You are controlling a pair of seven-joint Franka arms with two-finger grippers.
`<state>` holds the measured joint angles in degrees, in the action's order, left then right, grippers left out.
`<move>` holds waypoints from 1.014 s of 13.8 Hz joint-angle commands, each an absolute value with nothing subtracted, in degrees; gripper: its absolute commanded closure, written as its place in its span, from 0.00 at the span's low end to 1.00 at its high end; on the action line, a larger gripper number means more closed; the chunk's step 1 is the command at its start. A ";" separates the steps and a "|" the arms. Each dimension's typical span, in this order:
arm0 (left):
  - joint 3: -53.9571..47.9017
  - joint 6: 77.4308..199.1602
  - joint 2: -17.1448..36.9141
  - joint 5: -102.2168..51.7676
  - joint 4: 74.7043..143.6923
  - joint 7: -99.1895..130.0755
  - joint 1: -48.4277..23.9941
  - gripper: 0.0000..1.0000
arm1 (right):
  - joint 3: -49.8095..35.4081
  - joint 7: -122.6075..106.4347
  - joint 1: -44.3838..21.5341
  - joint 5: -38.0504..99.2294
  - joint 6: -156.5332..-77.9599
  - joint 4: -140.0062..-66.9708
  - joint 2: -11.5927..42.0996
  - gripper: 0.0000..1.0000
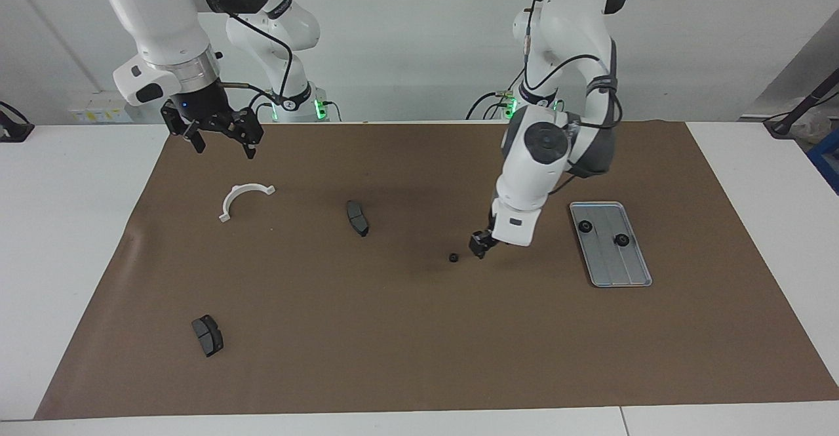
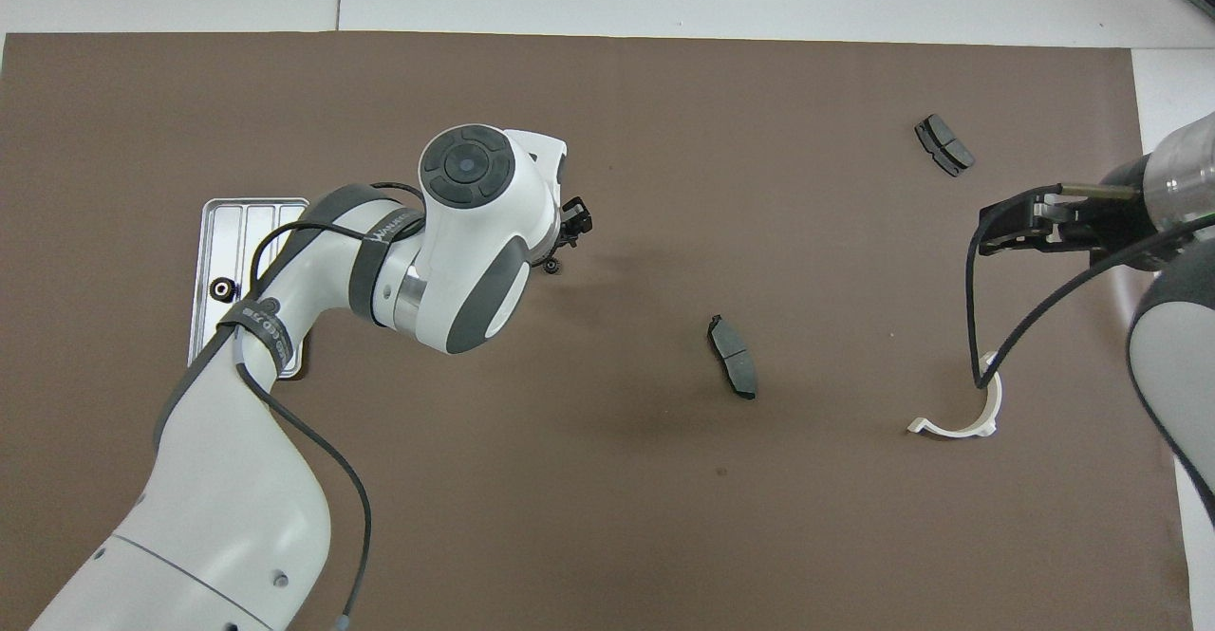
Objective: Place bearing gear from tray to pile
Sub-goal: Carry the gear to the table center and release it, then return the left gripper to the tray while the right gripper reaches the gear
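Note:
A small black bearing gear [image 1: 453,257] [image 2: 551,268] lies loose on the brown mat, between the tray and the nearest brake pad [image 1: 357,218]. My left gripper [image 1: 480,247] [image 2: 570,223] hangs well above the mat beside that gear, toward the tray, open and empty. The silver tray [image 1: 616,265] [image 2: 237,232] holds two more gears [image 1: 585,227] [image 1: 620,240]; my left arm hides part of it from overhead. The pile's white half-ring bracket [image 1: 244,197] [image 2: 959,417] and a second brake pad [image 1: 207,335] lie toward the right arm's end. My right gripper [image 1: 223,147] [image 2: 992,228] waits open in the air near the bracket.
The brown mat [image 1: 419,357] covers most of the white table. The parts on it are spread wide apart.

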<state>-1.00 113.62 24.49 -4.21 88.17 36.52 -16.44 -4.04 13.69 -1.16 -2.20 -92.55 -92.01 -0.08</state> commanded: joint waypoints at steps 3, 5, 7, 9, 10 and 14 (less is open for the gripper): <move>-1.49 108.21 24.52 -5.19 89.12 15.25 -6.09 0.24 | -4.48 13.19 -2.02 -0.53 -93.43 -95.18 -1.58 0.00; -1.49 106.97 24.35 -4.75 90.17 6.63 -1.95 0.25 | -4.48 12.75 -2.02 -0.44 -93.78 -95.27 -1.58 0.00; -1.32 107.05 23.82 -4.40 92.19 0.47 0.95 0.26 | -4.48 13.18 -2.72 -0.44 -96.76 -95.62 -1.50 0.00; -1.05 108.28 22.94 -0.91 95.26 -1.75 1.93 0.27 | -4.48 13.71 -4.48 -0.53 -98.25 -95.89 -0.71 0.00; -1.05 109.33 22.68 1.21 96.75 -1.76 1.93 0.27 | -4.48 13.88 -4.66 -0.53 -99.57 -96.24 -0.09 0.00; -1.14 114.77 22.32 1.67 101.85 -4.64 5.17 0.30 | -4.57 17.39 -10.79 -0.53 -103.43 -96.33 4.21 0.00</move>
